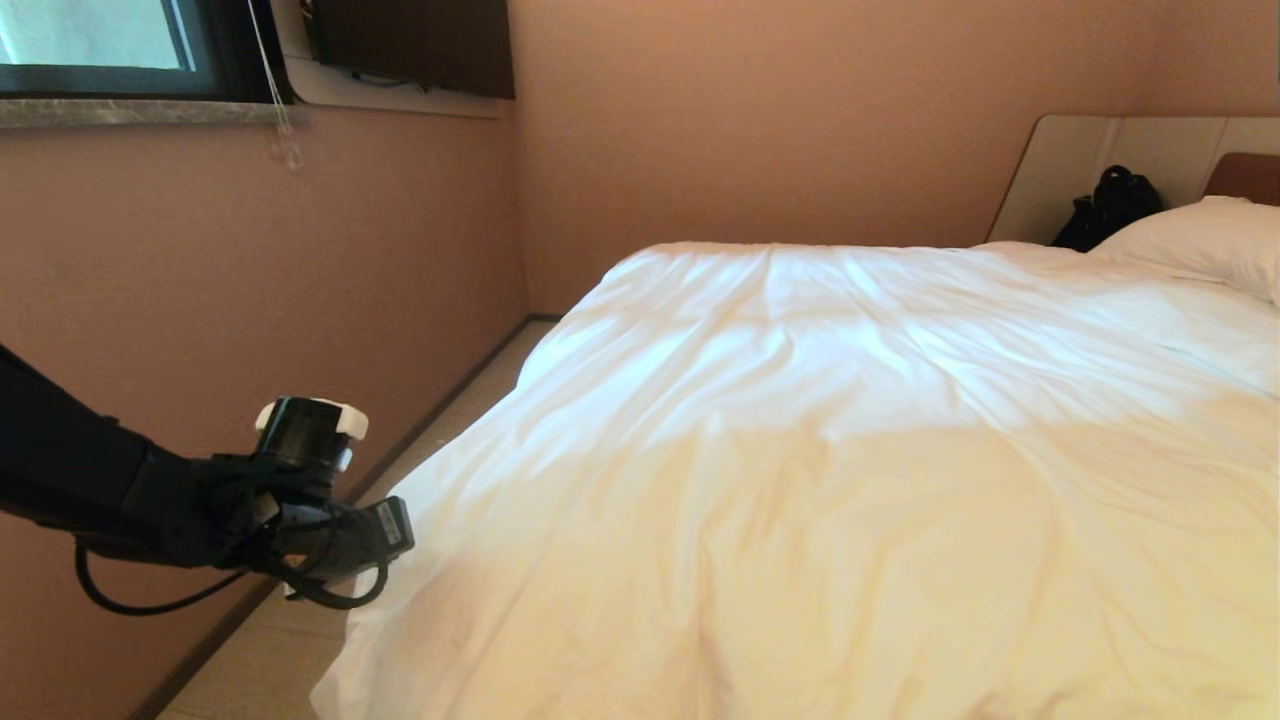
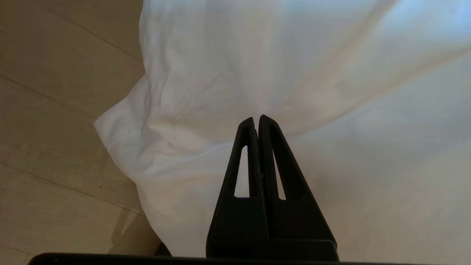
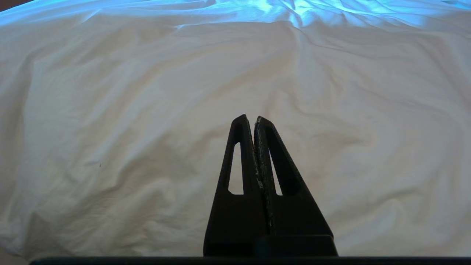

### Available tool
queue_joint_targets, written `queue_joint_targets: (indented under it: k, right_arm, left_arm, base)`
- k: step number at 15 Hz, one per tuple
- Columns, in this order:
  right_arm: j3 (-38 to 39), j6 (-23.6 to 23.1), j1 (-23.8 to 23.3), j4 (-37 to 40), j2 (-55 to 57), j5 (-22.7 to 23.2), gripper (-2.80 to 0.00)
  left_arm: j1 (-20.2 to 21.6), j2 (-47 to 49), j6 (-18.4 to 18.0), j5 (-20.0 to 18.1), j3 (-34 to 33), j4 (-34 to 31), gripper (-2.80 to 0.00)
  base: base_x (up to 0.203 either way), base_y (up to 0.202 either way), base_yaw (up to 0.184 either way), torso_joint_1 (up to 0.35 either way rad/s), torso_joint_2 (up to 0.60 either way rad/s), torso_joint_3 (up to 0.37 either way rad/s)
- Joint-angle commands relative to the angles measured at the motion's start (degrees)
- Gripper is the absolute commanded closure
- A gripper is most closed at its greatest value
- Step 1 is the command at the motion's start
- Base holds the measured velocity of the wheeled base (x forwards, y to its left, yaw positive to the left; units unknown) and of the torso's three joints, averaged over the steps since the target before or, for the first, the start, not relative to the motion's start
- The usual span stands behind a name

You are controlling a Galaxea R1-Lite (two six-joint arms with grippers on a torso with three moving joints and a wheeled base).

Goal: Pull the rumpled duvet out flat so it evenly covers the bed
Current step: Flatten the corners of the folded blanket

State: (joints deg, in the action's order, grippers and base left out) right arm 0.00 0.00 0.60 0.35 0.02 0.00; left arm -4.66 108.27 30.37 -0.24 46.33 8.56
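the left gripper (image 1: 395, 535) hangs just off the near left corner of the bed (image 1: 1240, 175), above the floor strip and beside the draped edge of the duvet (image 1: 820, 450). it is black hard plastic with a looped black cable and a white-capped block on its wrist. in the left wrist view its two tapered, hollow-cored fingers (image 2: 245, 147) are closed, the tips in front of the cloth, and whether they touch it cannot be told. below them the duvet (image 2: 294, 92) corner bulges into a soft rounded point that hangs over the pale, large-tiled floor (image 2: 55, 110), its cotton cover pinched into short creases.

the right gripper (image 3: 251, 118) is out of the head view; its own camera shows the same black wedge-shaped fingers (image 3: 239, 147) closed on each other, empty, poised over the duvet (image 3: 147, 110), with pale scuffs along their inner seam.

the duvet lies across the whole bed, thick and puffy, plain white, its surface rippled with long shallow folds that fan toward the far side; its left edge spills over the side of the mattress. at the far right corner a plump white pillow (image 1: 1200, 245) rests on it near the head end. behind the pillow stands a beige padded panel (image 1: 1120, 150) with a brown inset, and a black bag (image 1: 1110, 205) leans against it. the walls (image 1: 700, 130) are matte pinkish tan; a dark-framed window (image 1: 100, 50) with a grey stone sill sits at the far left.
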Motion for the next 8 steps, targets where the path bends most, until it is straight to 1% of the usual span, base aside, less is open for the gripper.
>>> queue_joint_targets:
  k: [1,4,8]
  right_arm:
    - [0.0,0.0,0.0,0.0,0.1,0.0,0.00]
    - [0.0,0.0,0.0,0.0,0.1,0.0,0.00]
    - [0.0,0.0,0.0,-0.1,0.1,0.0,0.00]
  left_arm:
    - [0.1,-1.4,-0.1,0.0,-1.7,1.2,0.00]
    - [0.1,-7.6,-0.3,-0.1,-4.3,2.7,0.00]
    - [-0.2,-15.6,-0.4,-0.2,-8.2,2.8,0.00]
  base:
    - [0.000,0.000,0.000,0.000,0.00,0.000]
    - [0.000,0.000,0.000,0.000,0.00,0.000]
    - [0.000,0.000,0.000,0.000,0.00,0.000]
